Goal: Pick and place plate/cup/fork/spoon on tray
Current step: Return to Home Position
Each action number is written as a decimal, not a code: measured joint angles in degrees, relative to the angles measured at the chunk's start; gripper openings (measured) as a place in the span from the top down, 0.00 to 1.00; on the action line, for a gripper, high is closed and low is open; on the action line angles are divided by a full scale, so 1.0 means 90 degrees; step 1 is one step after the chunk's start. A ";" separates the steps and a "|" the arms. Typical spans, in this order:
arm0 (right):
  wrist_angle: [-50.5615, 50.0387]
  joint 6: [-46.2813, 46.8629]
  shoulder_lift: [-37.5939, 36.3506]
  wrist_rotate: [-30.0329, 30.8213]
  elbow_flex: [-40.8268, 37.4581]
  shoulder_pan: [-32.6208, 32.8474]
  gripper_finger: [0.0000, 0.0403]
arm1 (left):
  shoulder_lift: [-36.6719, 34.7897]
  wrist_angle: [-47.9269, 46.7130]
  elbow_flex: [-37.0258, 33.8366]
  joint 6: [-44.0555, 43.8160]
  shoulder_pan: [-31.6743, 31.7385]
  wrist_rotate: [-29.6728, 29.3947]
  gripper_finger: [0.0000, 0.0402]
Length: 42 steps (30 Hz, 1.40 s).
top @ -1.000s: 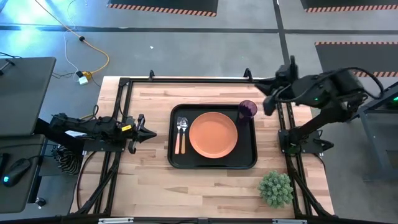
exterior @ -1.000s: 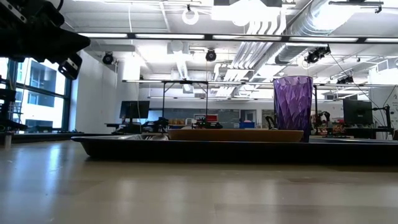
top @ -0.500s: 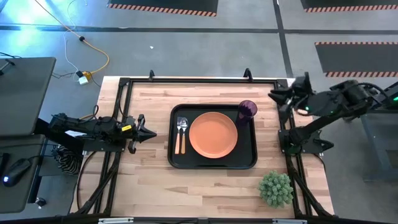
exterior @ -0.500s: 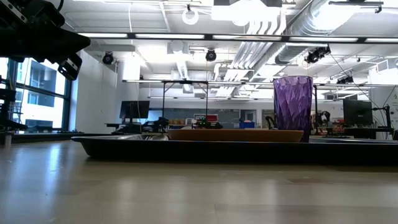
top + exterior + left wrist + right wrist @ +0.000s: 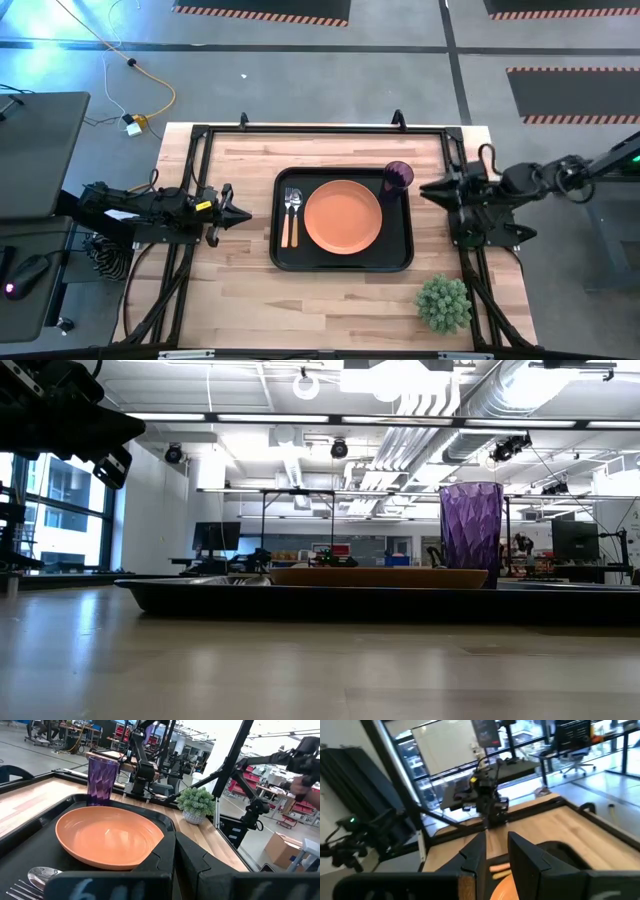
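At frame centre the tray (image 5: pixel 343 262) holds the plate (image 5: pixel 343 215), the cup (image 5: pixel 398 177) at its upper right, and the fork (image 5: pixel 287 215) and spoon (image 5: pixel 295 215) at its left. The left gripper (image 5: pixel 240 214) sits narrow at mid-left, the right gripper (image 5: pixel 428 191) narrow at mid-right.

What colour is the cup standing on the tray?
The cup is translucent purple, seen best in the low view.
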 joint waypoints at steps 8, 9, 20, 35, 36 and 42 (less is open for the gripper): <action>0.1463 -0.0228 -0.1217 -0.0699 -0.1847 -0.0002 0.82 | 0.0000 0.0000 0.0002 0.0000 -0.0001 0.0000 1.00; 0.1634 -0.0283 -0.1342 -0.0829 -0.2012 0.0000 0.82 | 0.0000 0.0001 0.0002 0.0002 0.0000 0.0000 1.00; 0.2237 -0.0802 -0.2465 -0.0945 -0.3372 -0.0023 0.82 | 0.0000 -0.0001 0.0002 0.0000 0.0000 0.0000 1.00; 0.3600 -0.0911 -0.3025 -0.1338 -0.4931 -0.1157 0.82 | 0.0002 0.0001 0.0004 0.0001 -0.0002 0.0002 1.00; 0.3597 -0.0915 -0.3023 -0.1362 -0.4931 -0.1246 0.82 | 0.0002 -0.0003 0.0005 0.0000 -0.0002 0.0002 1.00; 0.3640 -0.1367 -0.3024 -0.1360 -0.4929 -0.1813 0.82 | 0.0002 0.0001 0.0004 0.0001 -0.0002 0.0002 1.00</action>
